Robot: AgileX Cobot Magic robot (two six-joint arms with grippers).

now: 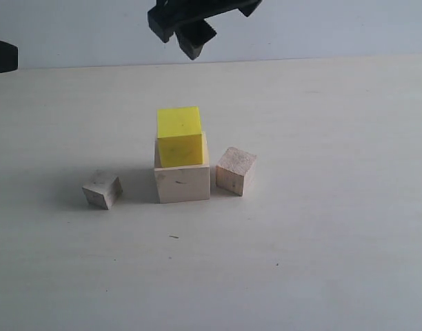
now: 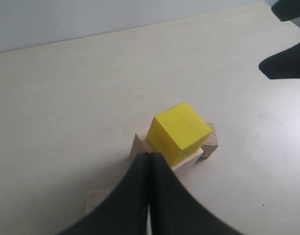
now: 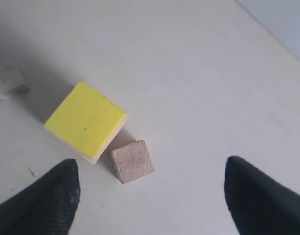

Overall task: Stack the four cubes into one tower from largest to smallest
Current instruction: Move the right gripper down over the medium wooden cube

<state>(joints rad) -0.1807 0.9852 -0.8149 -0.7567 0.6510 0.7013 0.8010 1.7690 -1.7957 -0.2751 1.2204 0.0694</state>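
medium wooden cube [image 1: 236, 170], just beside large wooden cube [image 1: 182, 185]: likely next pick; straddle squarely. right gripper [image 3: 151, 169] spread, empty. left gripper [image 2: 149, 159] clenched, empty.

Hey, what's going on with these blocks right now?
A two-armed robot is stacking cubes. The yellow cube sits on the large pale cube; the medium cube and small cube lie on the table either side. The right tool hangs open over the cubes, empty; the left tool is shut.

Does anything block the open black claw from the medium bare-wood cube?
Nothing visible does. The medium bare-wood cube lies uncovered below the open right gripper; the large pale wooden cube stands close beside it.
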